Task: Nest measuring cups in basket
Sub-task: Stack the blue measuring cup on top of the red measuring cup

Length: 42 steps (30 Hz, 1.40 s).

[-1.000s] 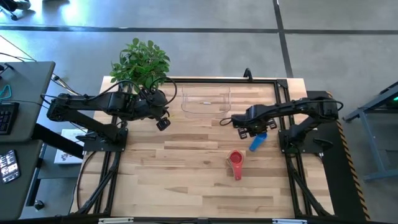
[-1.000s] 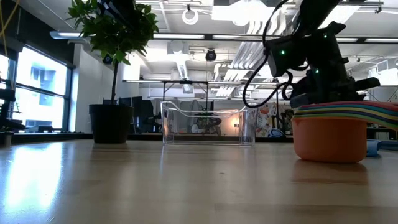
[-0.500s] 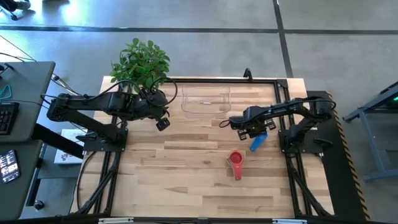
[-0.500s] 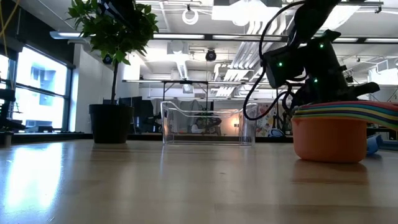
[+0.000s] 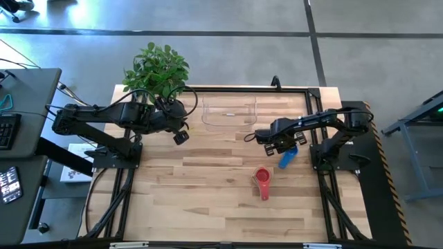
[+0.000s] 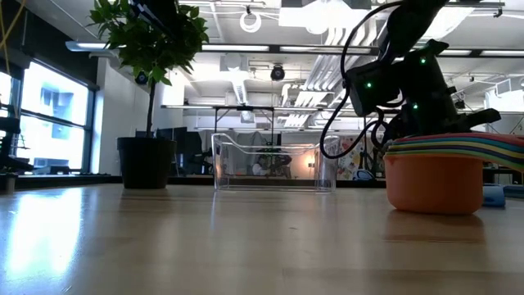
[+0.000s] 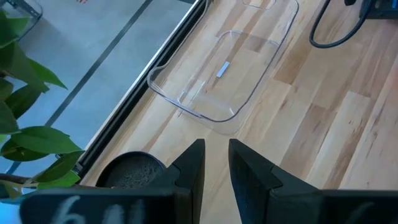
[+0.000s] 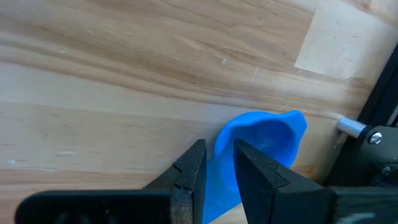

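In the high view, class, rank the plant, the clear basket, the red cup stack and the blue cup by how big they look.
1. Plant, leaves spreading widest.
2. Clear basket.
3. Red cup stack and blue cup: they look alike, and the right gripper covers part of the blue cup, so I won't rank them.

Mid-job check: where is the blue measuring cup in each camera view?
High view: blue measuring cup right of centre, under the right pincer.
Low view: sliver at the right edge.
Left wrist view: absent.
Right wrist view: between the fingers.
Shared landmark: the right pincer.
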Motion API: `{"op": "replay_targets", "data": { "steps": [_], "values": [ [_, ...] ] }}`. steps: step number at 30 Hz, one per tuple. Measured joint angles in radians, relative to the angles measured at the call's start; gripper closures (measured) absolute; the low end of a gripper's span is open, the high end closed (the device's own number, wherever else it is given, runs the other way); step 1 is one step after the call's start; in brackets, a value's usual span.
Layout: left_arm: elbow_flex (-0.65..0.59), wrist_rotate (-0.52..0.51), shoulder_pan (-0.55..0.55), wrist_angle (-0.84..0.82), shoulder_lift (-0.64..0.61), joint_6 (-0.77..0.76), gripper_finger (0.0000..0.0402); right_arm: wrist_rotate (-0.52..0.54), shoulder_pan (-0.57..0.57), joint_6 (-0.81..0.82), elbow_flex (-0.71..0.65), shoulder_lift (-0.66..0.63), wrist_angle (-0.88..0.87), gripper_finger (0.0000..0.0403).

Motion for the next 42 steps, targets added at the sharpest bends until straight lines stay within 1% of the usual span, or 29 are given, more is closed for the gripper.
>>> {"op": "replay_targets", "data": {
  "steps": [3,5,10,12,16,19,25,32,42],
  "values": [
    [0.000,0.000,0.000,0.000,0.000,0.020,0.0339,0.004,0.000,0.000,0.000,0.000,0.000,0.0330],
    [0.000,0.000,0.000,0.000,0.000,0.022,0.0339,0.004,0.000,-0.001,0.000,0.000,0.000,0.0338],
    [0.000,0.000,0.000,0.000,0.000,0.031,0.0339,0.018,0.000,-0.001,0.000,0.000,-0.002,0.0389],
    [0.000,0.000,0.000,0.000,0.000,0.032,0.0339,0.022,0.000,-0.002,0.000,0.000,-0.002,0.0398],
    [0.000,0.000,0.000,0.000,0.000,0.039,0.0339,0.017,0.000,-0.004,0.000,0.000,-0.002,0.0391],
    [0.000,0.000,0.000,0.000,0.000,0.041,0.0339,0.004,0.000,-0.026,0.000,0.000,-0.002,0.0400],
    [0.000,-0.002,0.000,0.000,0.000,0.051,0.0339,-0.005,0.000,-0.068,0.000,-0.014,0.000,0.0401],
    [0.000,-0.003,0.000,0.000,0.000,0.057,0.0339,-0.014,0.023,-0.061,0.000,-0.109,0.001,0.0402],
    [0.000,-0.003,0.000,0.001,0.000,0.055,0.0339,-0.006,0.102,0.058,0.001,-0.261,0.032,0.0403]
  ]
}}
